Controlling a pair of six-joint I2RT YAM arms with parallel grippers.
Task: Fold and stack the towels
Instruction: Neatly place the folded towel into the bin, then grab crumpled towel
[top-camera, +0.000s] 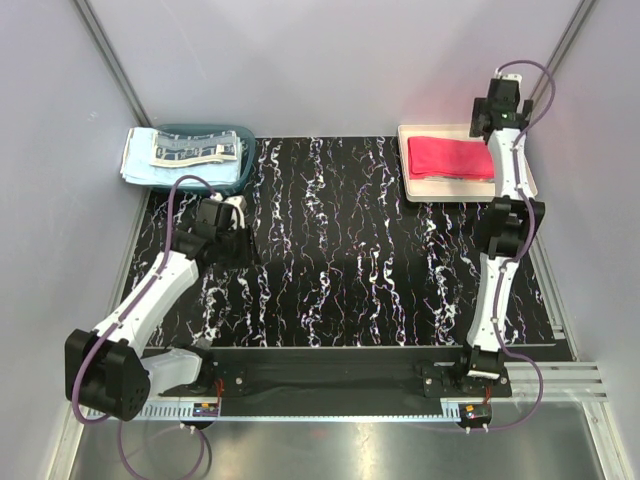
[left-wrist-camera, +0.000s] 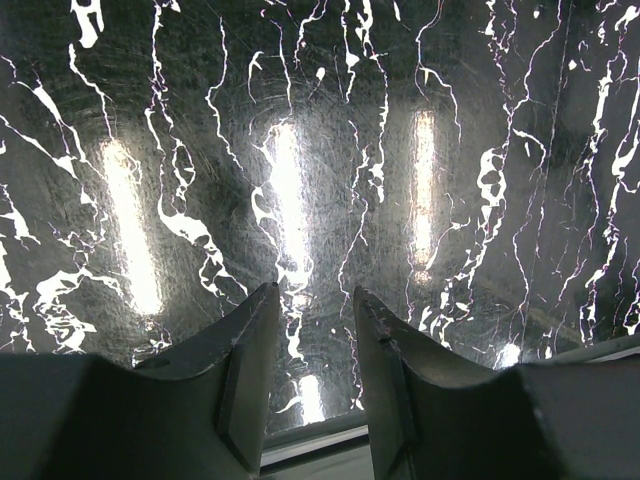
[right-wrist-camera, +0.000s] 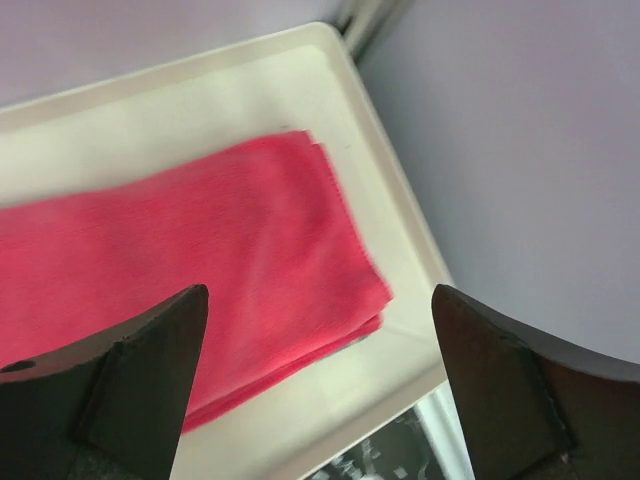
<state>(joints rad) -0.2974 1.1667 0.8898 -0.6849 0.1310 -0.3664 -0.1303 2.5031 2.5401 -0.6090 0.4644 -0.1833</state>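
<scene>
A folded red-pink towel (top-camera: 452, 157) (right-wrist-camera: 200, 250) lies flat in the cream tray (top-camera: 415, 185) (right-wrist-camera: 330, 80) at the back right. My right gripper (top-camera: 492, 125) (right-wrist-camera: 320, 290) hangs just above the towel's right end, jaws wide open and nothing between them. At the back left, a light blue towel (top-camera: 135, 160) drapes over the teal basket's (top-camera: 242, 176) left side, and a patterned towel (top-camera: 195, 148) lies on top. My left gripper (top-camera: 238, 232) (left-wrist-camera: 315, 290) hovers over the mat just in front of the basket, open and empty.
A black mat with white veining (top-camera: 350, 250) (left-wrist-camera: 200, 150) covers the table between basket and tray. Pale walls enclose the back and both sides. The arm bases sit on a rail at the near edge (top-camera: 330, 385).
</scene>
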